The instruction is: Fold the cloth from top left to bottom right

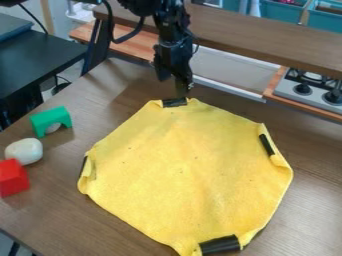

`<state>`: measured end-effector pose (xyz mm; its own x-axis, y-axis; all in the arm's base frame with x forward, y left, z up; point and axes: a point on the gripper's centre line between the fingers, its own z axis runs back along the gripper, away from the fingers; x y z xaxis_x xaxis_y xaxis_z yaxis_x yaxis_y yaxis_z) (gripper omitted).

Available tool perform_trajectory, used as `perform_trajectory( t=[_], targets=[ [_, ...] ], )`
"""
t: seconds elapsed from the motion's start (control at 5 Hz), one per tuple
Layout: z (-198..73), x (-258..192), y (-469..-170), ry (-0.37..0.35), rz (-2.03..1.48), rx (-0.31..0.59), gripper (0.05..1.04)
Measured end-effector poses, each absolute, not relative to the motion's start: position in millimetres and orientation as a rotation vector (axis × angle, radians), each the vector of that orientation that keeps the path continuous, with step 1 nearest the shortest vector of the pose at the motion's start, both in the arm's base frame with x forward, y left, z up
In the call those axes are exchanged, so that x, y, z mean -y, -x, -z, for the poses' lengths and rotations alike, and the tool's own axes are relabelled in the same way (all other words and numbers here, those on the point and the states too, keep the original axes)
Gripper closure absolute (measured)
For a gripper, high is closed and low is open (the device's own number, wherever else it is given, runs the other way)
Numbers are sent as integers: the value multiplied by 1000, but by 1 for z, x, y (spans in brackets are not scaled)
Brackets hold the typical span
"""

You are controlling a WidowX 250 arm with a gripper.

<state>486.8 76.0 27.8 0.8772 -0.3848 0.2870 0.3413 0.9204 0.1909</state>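
My arm comes in from the top edge, and my fingers [182, 91] hang pointing down at the top end of the yellow cloth [180, 165], right by the black strip [175, 102] there. I cannot tell whether they are open or closed, nor whether they touch the cloth. It lies spread out on the brown bench [300, 210], roughly many-sided, reaching from just below me to the bottom edge of the view. Its left and right rims are turned inward a little, each with black showing at the turned part, and another black strip [220, 245] sits at its bottom end.

Left of the cloth, in the view, I have a green arch block [51, 120], a white rounded object [25, 150] below it and a red block [13, 178] lowest. Beyond the bench, a toy stove [287, 89] with dark knobs is at the upper right.
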Motion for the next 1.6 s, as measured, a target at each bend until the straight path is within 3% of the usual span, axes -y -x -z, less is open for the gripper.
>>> perform_trajectory(
  t=[1.2, 1.4, 1.6],
  targets=[
    [15, -92, -494, -183, 346, 259, 84],
    [15, -95, -495, -200, 325, 253, 133],
    [17, -91, -496, -201, 331, 252, 403]
  ],
)
